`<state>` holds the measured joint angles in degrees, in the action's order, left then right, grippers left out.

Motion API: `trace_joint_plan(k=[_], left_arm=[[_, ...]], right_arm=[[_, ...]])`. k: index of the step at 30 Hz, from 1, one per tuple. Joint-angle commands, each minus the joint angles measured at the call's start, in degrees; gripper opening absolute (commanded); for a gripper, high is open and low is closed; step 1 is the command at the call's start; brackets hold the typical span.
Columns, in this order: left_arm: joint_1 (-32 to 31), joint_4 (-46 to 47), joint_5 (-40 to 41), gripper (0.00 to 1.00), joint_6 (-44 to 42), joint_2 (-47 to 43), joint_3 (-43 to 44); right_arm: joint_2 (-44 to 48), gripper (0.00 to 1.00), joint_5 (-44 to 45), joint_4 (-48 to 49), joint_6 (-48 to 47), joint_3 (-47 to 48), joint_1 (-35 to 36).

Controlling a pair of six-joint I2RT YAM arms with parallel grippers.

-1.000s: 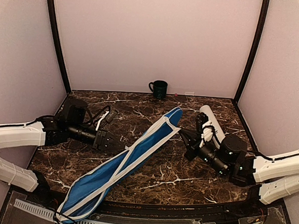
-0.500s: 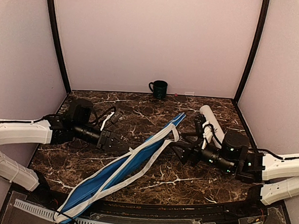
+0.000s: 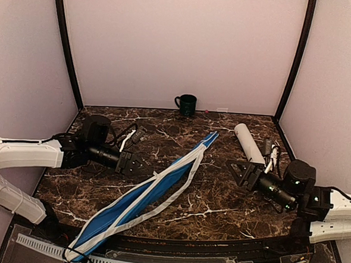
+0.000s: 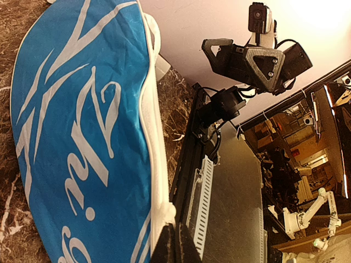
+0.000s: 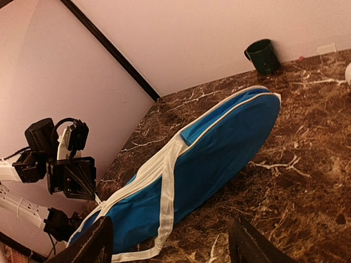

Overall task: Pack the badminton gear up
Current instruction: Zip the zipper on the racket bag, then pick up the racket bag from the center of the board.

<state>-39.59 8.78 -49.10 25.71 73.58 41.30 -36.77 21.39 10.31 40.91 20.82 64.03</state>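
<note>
**Grip on blue cover (image 3: pixel 132 201) reported at left claw (image 3: pixel 144 167); right claw (image 3: pixel 234 169) spread wide**

The blue cover is seen stretched on a diagonal across the table (image 3: pixel 219 200). Its wide end is draped over the near edge by the near-left corner, and its narrow tip is pointed toward the middle of the back edge. The left claw is pressed together on the white trim (image 4: pixel 158 164) along the cover's long edge, on the side facing the left edge of the table; in the left wrist view the fingertips (image 4: pixel 174 245) are closed tight on that trim, with the white lettering spread out just above them. The right claw is held well above the right half of the table, fingers (image 5: pixel 98 241) wide apart, nothing between them (the cover is well apart from it). The white tube (image 3: pixel 249 145) is laid toward the back-right corner, just behind the right claw, untouched. The dark green mug (image 3: pixel 186 103) is stood upright at the middle of the back edge.
</note>
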Motion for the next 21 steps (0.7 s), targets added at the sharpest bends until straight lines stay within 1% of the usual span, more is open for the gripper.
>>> trace_joint_plan(k=[1,7,9,11,13,15,21], left_arm=[[0.0,2.2,0.2,0.0,0.0,0.3,2.5],[0.0,2.2,0.7,0.0,0.3,0.8,2.9],[0.0,2.2,0.6,0.0,0.3,0.9,3.0],[0.0,2.1,0.4,0.0,0.2,0.9,3.1],[0.0,1.9,0.2,0.0,0.0,0.9,3.1],[0.0,1.9,0.0,0.0,-0.2,1.1,3.0],[0.0,1.9,-0.8,0.0,-0.6,1.3,3.1]], right_arm=[[-8.8,0.69,1.9,-8.1,9.0,10.5,-0.2],[-27.0,0.51,-4.4,-5.4,21.5,21.0,1.5],[-30.7,0.5,-6.3,-0.7,25.1,21.9,2.2],[-33.7,0.5,-7.9,2.1,27.3,22.4,2.9],[-36.2,0.5,-9.1,2.7,28.9,23.3,3.2],[-38.3,0.46,-10.4,4.1,29.8,23.8,3.3],[-43.2,0.43,-12.2,7.8,30.1,25.7,3.2]])
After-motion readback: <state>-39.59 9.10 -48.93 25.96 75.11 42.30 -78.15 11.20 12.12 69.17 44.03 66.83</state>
